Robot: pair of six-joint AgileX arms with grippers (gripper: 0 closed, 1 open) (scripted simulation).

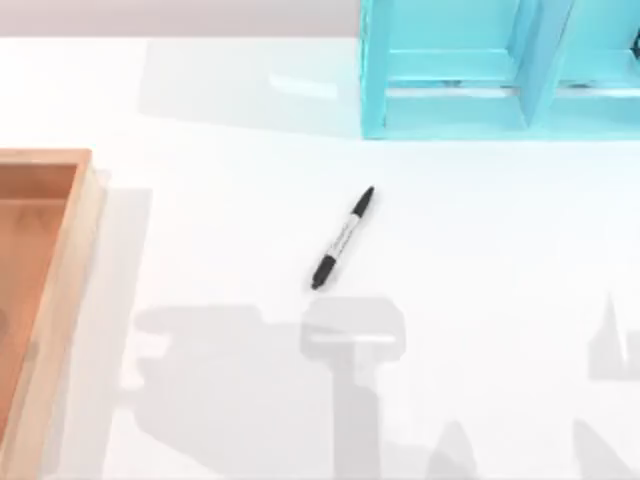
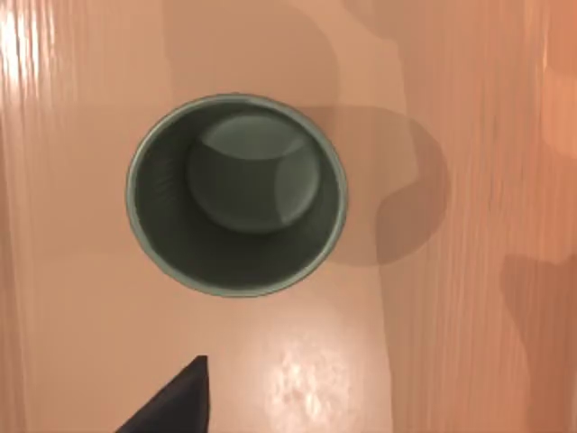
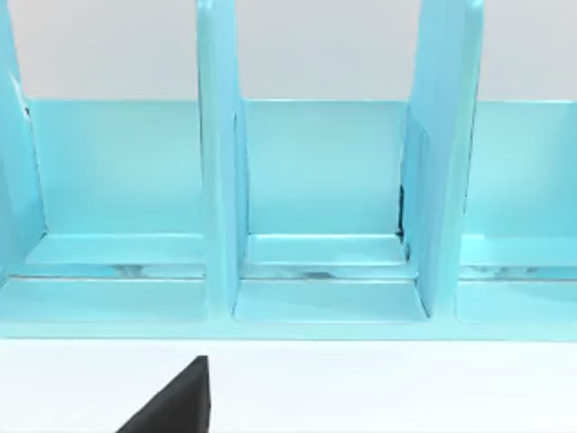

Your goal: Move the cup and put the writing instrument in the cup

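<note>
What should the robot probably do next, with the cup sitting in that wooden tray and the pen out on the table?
Probably lower the left arm straight down onto the cup and grip its rim. The left wrist view looks directly into the upright, empty cup standing on the wooden tray, while the marker lies apart on the white table. The cup has to be lifted out first.

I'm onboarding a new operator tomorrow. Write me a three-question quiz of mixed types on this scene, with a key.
1. True or false: the marker already stands inside the cup.
2. Multiple choice: the cup rests on A) the white table, B) the wooden tray, C) the blue rack.
3. Fill in: the right wrist view faces the blue ____.

Key: 1 false, the marker lies on the table; 2 B, the left wrist view shows wood under it; 3 rack.
</note>
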